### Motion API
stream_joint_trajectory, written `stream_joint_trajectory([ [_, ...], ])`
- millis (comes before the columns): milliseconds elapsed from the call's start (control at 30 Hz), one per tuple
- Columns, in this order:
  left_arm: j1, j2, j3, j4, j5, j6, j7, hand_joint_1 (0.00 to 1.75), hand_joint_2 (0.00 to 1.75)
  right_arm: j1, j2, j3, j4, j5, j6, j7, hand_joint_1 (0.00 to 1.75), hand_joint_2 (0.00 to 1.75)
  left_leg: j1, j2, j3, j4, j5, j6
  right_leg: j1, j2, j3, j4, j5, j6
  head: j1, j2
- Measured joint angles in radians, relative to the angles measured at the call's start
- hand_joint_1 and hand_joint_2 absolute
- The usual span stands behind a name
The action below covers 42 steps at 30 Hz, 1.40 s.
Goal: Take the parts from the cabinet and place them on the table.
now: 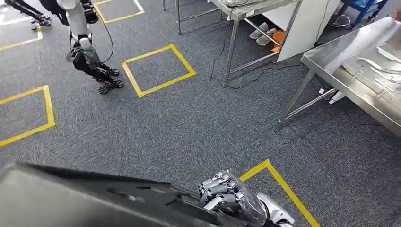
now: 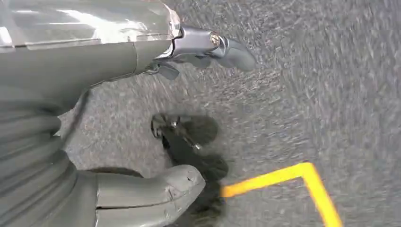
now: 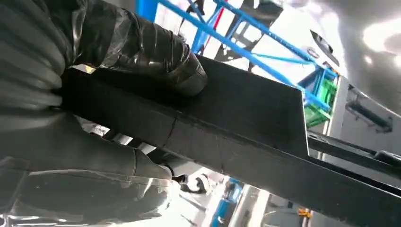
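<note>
Part: a wide, flat black panel [image 1: 90, 198] fills the lower left of the head view, carried low in front of the robot above the grey carpet [image 1: 189, 123].
Right robot hand: the right robot hand [image 1: 231, 198] grips the panel's right edge, its fingers [image 1: 220, 182] curled over the top face. In the right wrist view the same black panel [image 3: 236, 127] runs out from the palm, with a dark thumb [image 3: 156, 52] pressed on one face and the other fingers [image 3: 94, 156] on the opposite face, so the part is clamped between them.
Left robot hand: the left robot hand [image 2: 108, 118] is seen in its wrist view over the carpet, with a grey thumb [image 2: 151, 194] and one finger [image 2: 222, 47] stretched out. Nothing shows between them, and the hand is open and empty.
Counter: a steel counter [image 1: 350, 75] stands at the right, well apart from the panel, with pale shaped metal parts [image 1: 383, 71] lying on it.
Floor: yellow tape squares [image 1: 158, 68] mark the carpet; one corner of tape [image 1: 279, 182] lies just beside the right robot hand.
Other robot: the legs of a second humanoid [image 1: 87, 47] stand at the upper left, far from the panel.
Background: another steel table [image 1: 250, 19] stands at the top, with shoes [image 1: 265, 35] beneath it.
</note>
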Motion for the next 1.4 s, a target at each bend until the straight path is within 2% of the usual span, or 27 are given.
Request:
stream_joint_trajectory([
  [67,0.007,-0.002,0.000,0.000,0.003,0.000,0.002,0.00,1.75,0.001,0.000,0.000,0.002,-0.003,0.003,0.003,1.75,1.75,0.003,0.000,-0.056,0.097,-0.013,-0.006,-0.001,0.029,-0.001,0.005,0.000,0.000,0.000,0.000],
  [100,0.007,-0.002,0.000,0.000,0.003,0.000,0.002,0.00,1.75,0.000,0.000,0.000,0.002,-0.004,0.003,0.003,1.75,1.75,0.004,0.000,-0.048,0.070,0.021,-0.008,-0.003,0.043,-0.001,0.008,-0.002,0.002,0.000,0.000],
  [167,0.005,-0.002,0.000,0.000,0.003,0.000,0.002,0.00,1.75,0.000,0.000,0.000,0.002,-0.004,0.005,0.003,1.75,1.75,0.011,-0.013,0.016,-0.082,0.120,-0.013,-0.009,0.069,-0.001,0.023,-0.010,0.011,0.000,0.000],
  [200,0.005,-0.002,0.000,0.000,0.003,0.000,0.002,0.00,1.75,0.000,0.000,0.000,0.002,-0.004,0.006,0.003,1.75,1.75,0.018,-0.048,0.049,-0.163,0.151,-0.016,-0.011,0.079,-0.005,0.034,-0.018,0.018,0.000,0.000],
  [233,0.005,-0.002,0.000,0.000,0.003,0.000,0.002,0.00,1.75,-0.001,0.000,0.000,0.002,-0.004,0.007,0.003,1.75,1.75,0.014,-0.081,0.058,-0.179,0.129,-0.016,-0.006,0.089,-0.015,0.047,-0.022,0.025,0.000,0.000],
  [267,0.004,-0.003,0.000,0.000,0.003,0.000,0.002,0.00,1.75,-0.002,0.000,0.000,0.002,-0.004,0.008,0.003,1.75,1.75,0.018,-0.075,0.060,-0.180,0.129,0.000,-0.010,0.101,-0.025,0.050,-0.019,0.029,0.000,0.000],
  [367,0.005,-0.005,0.000,0.000,0.002,0.000,0.002,0.00,1.75,-0.001,0.000,0.000,0.002,-0.004,0.006,0.003,1.75,1.75,0.013,-0.045,0.059,-0.192,0.137,0.019,-0.013,0.128,-0.034,0.044,-0.010,0.047,0.000,0.000],
  [400,0.003,-0.009,0.000,0.000,0.002,0.001,0.002,0.00,1.75,0.001,0.000,0.000,0.002,-0.004,0.006,0.003,1.75,1.75,0.015,-0.031,0.062,-0.198,0.141,0.026,-0.014,0.099,-0.035,0.056,-0.020,0.049,0.000,0.000],
  [433,0.002,-0.008,0.000,0.000,0.002,0.001,0.001,0.00,1.75,-0.002,-0.001,0.000,0.001,-0.004,0.006,0.003,1.75,1.75,0.015,-0.024,0.064,-0.203,0.143,0.034,-0.009,0.046,-0.053,0.093,-0.048,0.054,0.001,0.000],
  [467,0.004,-0.008,0.000,0.000,0.000,0.001,0.001,0.00,1.75,-0.004,-0.001,0.000,0.002,-0.005,0.006,0.003,1.75,1.75,0.012,-0.012,0.064,-0.203,0.143,0.037,-0.011,0.022,-0.085,0.157,-0.083,0.059,0.000,0.000],
  [533,0.009,-0.008,0.000,0.000,0.000,0.002,0.002,0.00,1.75,-0.002,-0.001,0.000,0.002,-0.005,0.006,0.003,1.75,1.75,0.008,0.014,0.064,-0.203,0.140,0.040,-0.015,0.006,-0.159,0.306,-0.144,0.066,0.001,0.000],
  [567,0.010,-0.008,0.000,0.000,-0.001,0.002,0.002,0.00,1.75,0.000,-0.002,0.000,0.002,-0.005,0.006,0.003,1.75,1.75,0.008,0.028,0.064,-0.203,0.138,0.041,-0.016,0.005,-0.179,0.340,-0.145,0.067,0.000,0.000],
  [633,0.008,-0.009,0.000,0.000,-0.003,0.005,0.002,0.00,1.75,0.001,-0.002,0.000,0.003,-0.005,0.006,0.003,1.75,1.75,0.006,0.049,0.068,-0.203,0.135,0.040,-0.016,0.001,-0.147,0.271,-0.086,0.064,0.000,0.000],
  [667,0.008,-0.011,0.000,0.000,-0.004,0.010,0.004,0.00,1.75,0.001,-0.002,0.000,0.003,-0.005,0.006,0.003,1.75,1.75,0.006,0.060,0.074,-0.203,0.131,0.037,-0.014,-0.009,-0.096,0.177,-0.036,0.058,0.000,0.000],
  [700,0.007,-0.012,0.000,0.000,-0.005,0.013,0.004,0.00,1.75,0.001,-0.002,0.000,0.003,-0.005,0.006,0.005,1.75,1.75,0.006,0.068,0.081,-0.203,0.128,0.035,-0.006,-0.044,-0.041,0.079,0.005,0.047,0.001,0.000],
  [733,0.008,-0.015,0.000,0.000,-0.005,0.018,0.005,0.00,1.75,0.000,-0.002,0.000,0.003,-0.005,0.007,0.005,1.75,1.75,0.004,0.076,0.083,-0.204,0.125,0.031,0.008,-0.101,-0.022,0.042,-0.010,0.037,0.000,0.000],
  [767,0.007,-0.016,0.000,0.000,-0.005,0.022,0.005,0.00,1.75,0.000,-0.002,0.000,0.003,-0.006,0.007,0.008,1.75,1.75,0.000,0.083,0.083,-0.202,0.122,0.026,0.016,-0.099,-0.024,0.033,-0.008,0.032,0.000,0.000],
  [867,0.006,-0.019,0.000,0.000,-0.005,0.026,0.005,0.00,1.75,0.005,-0.003,0.000,0.003,-0.008,0.006,0.011,1.75,1.75,-0.002,0.121,0.095,-0.212,0.119,0.015,0.017,-0.058,-0.029,0.028,-0.004,0.023,0.001,0.000],
  [900,0.004,-0.019,0.000,-0.001,-0.006,0.027,0.005,0.00,1.75,0.006,-0.003,0.000,0.001,-0.008,0.006,0.011,1.75,1.75,0.001,0.111,0.096,-0.207,0.106,0.010,-0.001,-0.046,-0.014,0.010,0.004,0.016,0.000,0.000],
  [967,0.005,-0.020,0.000,-0.001,-0.006,0.027,0.005,0.00,1.75,0.003,-0.002,0.000,0.002,-0.011,0.006,0.011,1.75,1.75,0.003,0.024,0.059,-0.112,0.049,0.007,-0.002,-0.026,-0.009,0.004,0.008,0.006,0.000,0.000],
  [1033,0.008,-0.020,0.000,-0.001,-0.006,0.027,0.005,0.00,1.75,0.006,-0.003,0.000,0.003,-0.011,0.006,0.012,1.75,1.75,0.003,0.002,-0.021,0.045,-0.016,0.002,-0.001,0.000,-0.010,0.005,0.006,0.003,0.000,0.000],
  [1067,0.011,-0.020,0.000,-0.001,-0.006,0.028,0.005,0.00,1.75,0.008,-0.003,0.000,0.003,-0.011,0.006,0.012,1.75,1.75,0.003,0.001,-0.050,0.094,-0.023,0.000,-0.001,0.016,-0.010,0.007,0.006,0.003,0.000,0.000],
  [1133,0.014,-0.020,0.000,-0.001,-0.006,0.030,0.003,0.00,1.75,0.008,-0.003,0.000,0.004,-0.013,0.006,0.012,1.75,1.75,0.004,0.000,-0.039,0.043,0.040,-0.001,-0.003,0.046,-0.009,0.014,0.004,0.005,0.000,0.000],
  [1200,0.012,-0.019,0.000,-0.001,-0.006,0.034,-0.003,0.00,1.75,0.007,-0.003,0.000,0.004,-0.023,0.006,0.012,1.75,1.75,0.008,-0.022,0.034,-0.131,0.142,0.000,-0.007,0.072,-0.009,0.029,-0.005,0.014,0.000,0.000],
  [1267,0.015,-0.020,0.000,-0.001,-0.006,0.035,-0.007,0.00,1.75,0.005,-0.002,0.000,0.003,-0.027,0.006,0.012,1.75,1.75,0.011,-0.086,0.058,-0.191,0.132,0.004,-0.003,0.092,-0.024,0.050,-0.013,0.026,0.000,0.000],
  [1367,0.011,-0.020,0.000,-0.001,-0.006,0.035,-0.011,0.00,1.75,0.007,0.000,0.001,-0.001,-0.032,0.004,0.011,1.75,1.75,0.005,-0.058,0.056,-0.183,0.136,0.019,-0.011,0.121,-0.033,0.042,-0.003,0.043,0.000,0.000],
  [1400,0.011,-0.021,0.000,-0.001,-0.005,0.035,-0.013,0.00,1.75,0.007,0.001,0.001,-0.005,-0.034,0.001,0.010,1.75,1.75,0.016,-0.045,0.058,-0.195,0.142,0.029,-0.011,0.128,-0.037,0.047,-0.005,0.046,0.000,0.000],
])
